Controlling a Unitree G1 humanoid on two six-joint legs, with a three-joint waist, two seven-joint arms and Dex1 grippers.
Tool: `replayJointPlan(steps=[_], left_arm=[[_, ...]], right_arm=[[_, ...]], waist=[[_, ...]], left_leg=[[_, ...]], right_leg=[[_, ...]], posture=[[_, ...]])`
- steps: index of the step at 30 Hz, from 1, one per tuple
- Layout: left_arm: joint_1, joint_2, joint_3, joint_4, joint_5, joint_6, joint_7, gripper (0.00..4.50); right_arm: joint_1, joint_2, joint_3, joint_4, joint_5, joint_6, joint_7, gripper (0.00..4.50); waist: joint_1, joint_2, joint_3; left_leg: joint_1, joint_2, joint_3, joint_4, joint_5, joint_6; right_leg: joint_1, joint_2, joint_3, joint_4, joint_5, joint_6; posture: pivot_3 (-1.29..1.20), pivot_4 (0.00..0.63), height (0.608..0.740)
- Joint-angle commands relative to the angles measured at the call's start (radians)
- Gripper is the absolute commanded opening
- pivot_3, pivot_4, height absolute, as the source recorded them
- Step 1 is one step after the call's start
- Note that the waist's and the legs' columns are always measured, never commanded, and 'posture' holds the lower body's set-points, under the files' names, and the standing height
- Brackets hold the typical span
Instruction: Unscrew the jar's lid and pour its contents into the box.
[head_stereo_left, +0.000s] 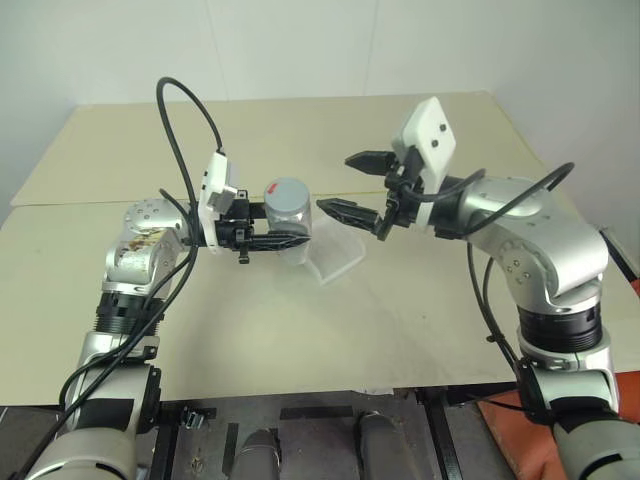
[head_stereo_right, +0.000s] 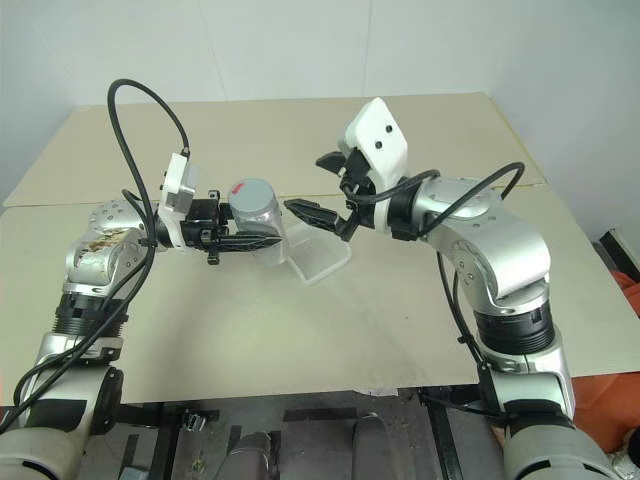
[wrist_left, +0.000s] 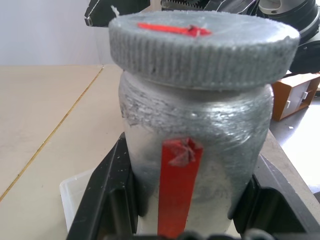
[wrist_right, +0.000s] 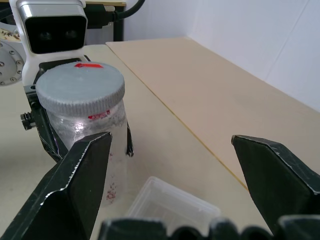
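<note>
The beige surface (head_stereo_left: 300, 330) carries the clear box (head_stereo_left: 335, 258), which lies below and just beside the raised jar, between the two arms, and looks empty from here. Nothing has been poured yet.

The right end effector (head_stereo_left: 362, 186) stands with its jaws spread wide, holding nothing, level with the lid and a little apart from it on the side away from the left arm. In its wrist view the two black fingers (wrist_right: 75, 175) frame open air beside the jar rather than the lid itself.

The left end effector (head_stereo_left: 285, 238) is clamped on the jar (head_stereo_left: 290, 222), holding it upright above the surface; its wrist view shows both fingers (wrist_left: 107, 200) pressed against the jar's lower body.

The lid (head_stereo_left: 285, 194), with its red mark, sits fully on the jar's mouth, so the unscrewing looks not yet finished, perhaps not started. The contents are hidden inside.

By my reading the task is at an early stage: the jar is lifted and steadied, while gripping and turning the lid, removing it, and tipping the jar over the box all remain.
</note>
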Motion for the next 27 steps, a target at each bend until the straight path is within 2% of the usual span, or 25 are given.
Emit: replayJointPlan(steps=[1, 9, 27], left_arm=[[-0.020, -0.001, 0.007, 0.005, -0.003, -0.009, 0.007, 1.92], [-0.038, -0.025, -0.007, 0.034, 0.004, -0.017, 0.008, 1.92], [-0.035, -0.031, -0.007, 0.022, 0.003, -0.019, 0.009, 1.92]], right_arm=[[0.014, -0.036, -0.058, -0.092, 0.074, 0.012, 0.052, 4.46], [-0.025, 0.020, -0.032, -0.130, 0.133, 0.054, -0.006, 4.46], [-0.113, 0.150, 0.087, -0.026, 0.022, 0.010, -0.066, 4.46]], waist=[[0.001, 0.000, 0.000], [-0.001, 0.000, 0.000], [-0.002, 0.000, 0.000]], left_leg=[[0.000, 0.000, 0.000, 0.000, 0.000, 0.000], [0.000, 0.000, 0.000, 0.000, 0.000, 0.000], [0.000, 0.000, 0.000, 0.000, 0.000, 0.000]], right_leg=[[0.000, 0.000, 0.000, 0.000, 0.000, 0.000], [0.000, 0.000, 0.000, 0.000, 0.000, 0.000], [0.000, 0.000, 0.000, 0.001, 0.000, 0.000]], posture=[[0.00, 0.150, 0.740], [0.00, 0.150, 0.740], [0.00, 0.150, 0.740]])
